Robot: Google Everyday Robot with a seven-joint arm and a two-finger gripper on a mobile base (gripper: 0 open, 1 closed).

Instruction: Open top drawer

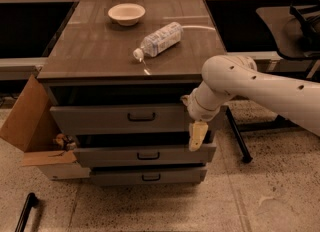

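Camera view — gripper (pixel 197 136) at right end of top drawer (pixel 100 119), pointing down

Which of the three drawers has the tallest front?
The top drawer, directly under the tabletop; the two drawers below are shorter-fronted. The gripper hangs at its right end.
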